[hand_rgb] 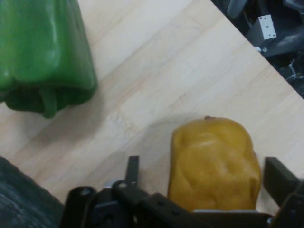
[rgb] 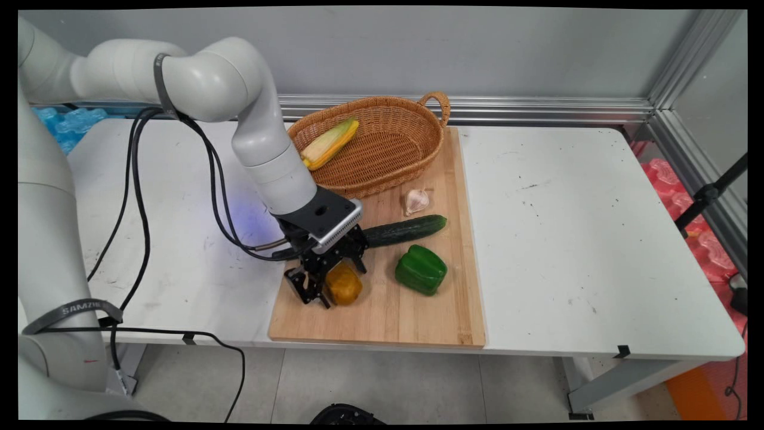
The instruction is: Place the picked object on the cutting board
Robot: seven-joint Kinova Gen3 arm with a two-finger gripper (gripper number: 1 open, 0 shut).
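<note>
A yellow-orange bell pepper (rgb: 345, 285) (hand_rgb: 213, 156) lies on the near left part of the wooden cutting board (rgb: 388, 316). My gripper (rgb: 329, 279) (hand_rgb: 206, 172) is down over it and open, one finger on each side. In the hand view the left finger (hand_rgb: 132, 167) stands clear of the pepper, while the right finger (hand_rgb: 280, 176) is very close to it. A green bell pepper (rgb: 421, 270) (hand_rgb: 42, 52) lies to the right on the board. Just behind my hand lies a dark cucumber (rgb: 406, 230).
A garlic bulb (rgb: 416, 200) sits behind the cucumber. A wicker basket (rgb: 388, 173) at the board's far end holds a corn cob (rgb: 330, 143). Black cables (rgb: 140, 197) hang from the arm on the left. The board's near edge lies close to the table's front edge.
</note>
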